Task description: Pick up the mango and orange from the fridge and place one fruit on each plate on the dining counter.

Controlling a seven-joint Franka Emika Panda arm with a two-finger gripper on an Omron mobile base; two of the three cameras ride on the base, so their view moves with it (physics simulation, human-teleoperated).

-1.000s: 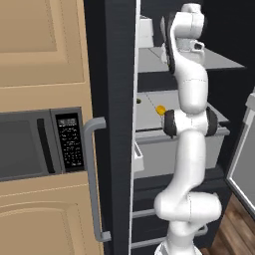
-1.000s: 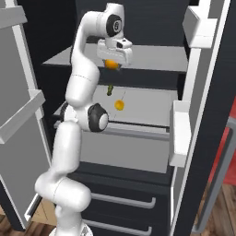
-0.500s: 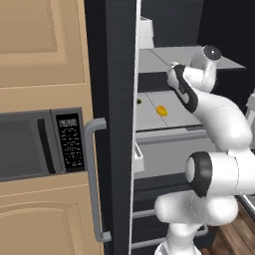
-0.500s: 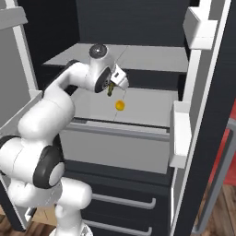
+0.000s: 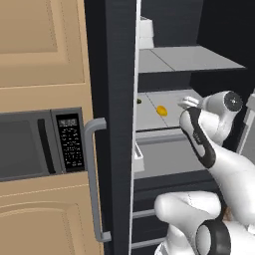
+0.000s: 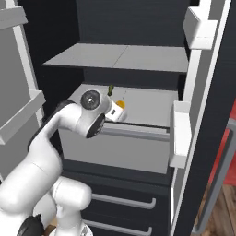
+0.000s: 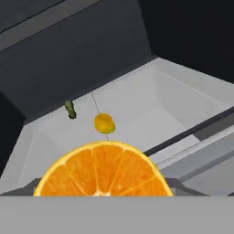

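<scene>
Hand view puts the orange (image 7: pixel 103 171) at the bottom centre, its cut face turned to the camera and so close that it covers the fingertips. From that we judge the gripper (image 6: pixel 118 109) to be closed on the orange, though the fingers themselves are hidden behind the fruit. The mango (image 7: pixel 104 123) lies loose on the grey shelf (image 7: pixel 151 105) just above the orange in the frame, with a thin green vegetable (image 7: pixel 69 109) up and to its left, well apart from it. In the right base view the hand sits low inside the fridge (image 6: pixel 129 23), at the middle left of the frame, just over the shelf's front edge, and an upper shelf (image 6: pixel 120 57) hangs above it. We take the step in hand to be carrying the orange out toward a plate, with the mango left for a second trip. To do this well, we would hold the squeeze firm, since a round fruit can roll between flat pads. We would lift a little before backing out, so that the fruit clears the front lip and doesn't graze the shelf. The path should run straight back through the middle of the opening, away from the white door bin (image 6: pixel 179 133) at the right of the frame. We would not let the elbow sweep over the shelf, where it could send the mango rolling.
</scene>
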